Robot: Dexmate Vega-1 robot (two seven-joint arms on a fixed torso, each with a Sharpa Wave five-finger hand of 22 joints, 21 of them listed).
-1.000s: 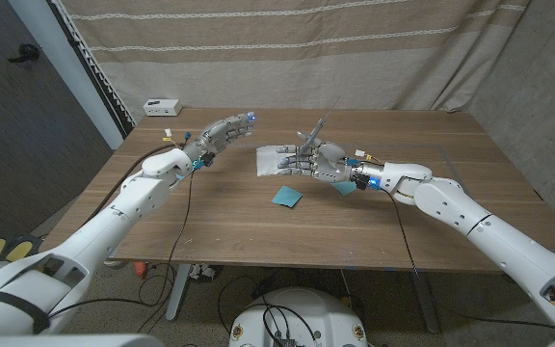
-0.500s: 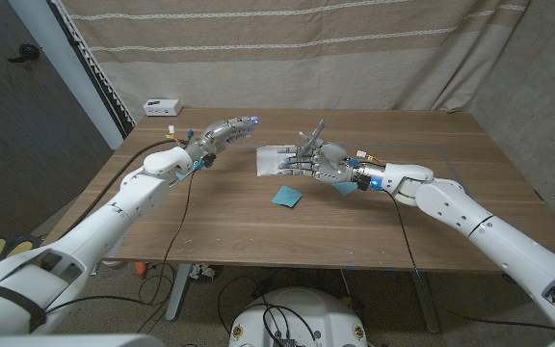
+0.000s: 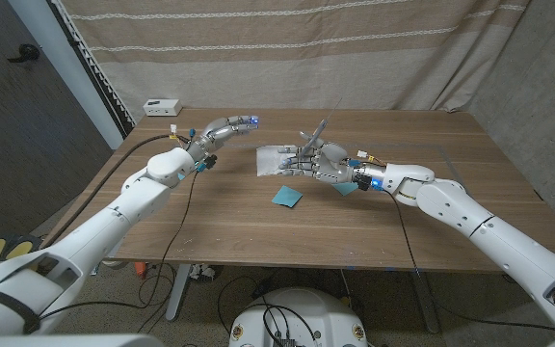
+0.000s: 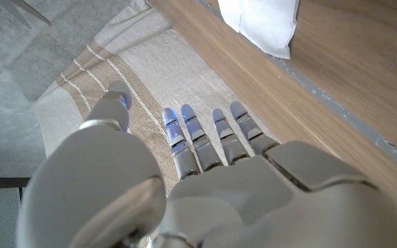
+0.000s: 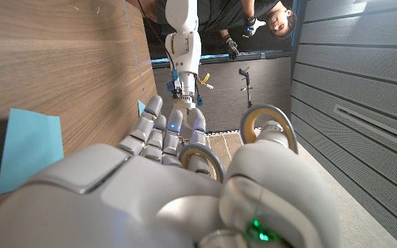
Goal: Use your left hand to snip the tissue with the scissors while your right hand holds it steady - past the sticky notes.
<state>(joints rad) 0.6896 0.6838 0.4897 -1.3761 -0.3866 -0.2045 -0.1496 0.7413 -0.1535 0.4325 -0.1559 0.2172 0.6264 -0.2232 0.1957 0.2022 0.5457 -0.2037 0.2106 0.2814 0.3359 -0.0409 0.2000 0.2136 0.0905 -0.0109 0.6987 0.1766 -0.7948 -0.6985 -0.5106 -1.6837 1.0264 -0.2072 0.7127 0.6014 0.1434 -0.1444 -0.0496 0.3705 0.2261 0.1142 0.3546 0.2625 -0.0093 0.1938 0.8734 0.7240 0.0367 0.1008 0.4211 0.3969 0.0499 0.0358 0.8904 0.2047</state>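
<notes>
Sticky note: small teal square paper sticky note (image 3: 285,197) lies flat on the brown wooden table (image 3: 258,231), nearest the robot, just short of the right hand.
Right hand: right hand (image 3: 321,164) hovers over the near side of the tissue, its fingers through the handle loops of the grey metal scissors (image 3: 313,132), blades pointing up and away; gold-rimmed loops show around its fingers in the right wrist view.
Tissue: white crumpled paper tissue (image 3: 276,159) lies on the table past the sticky note, partly under the right hand; no cut is visible.
Left hand: left hand (image 3: 224,129) is raised off the table, well apart from the tissue, fingers partly curled and slightly spread, holding nothing.
Progress: judged early; scissors sit in the right hand rather than the left, tissue unsnipped, so the hold and the snip remain.
Far edge: small white box (image 3: 162,106) at the far left corner.
</notes>
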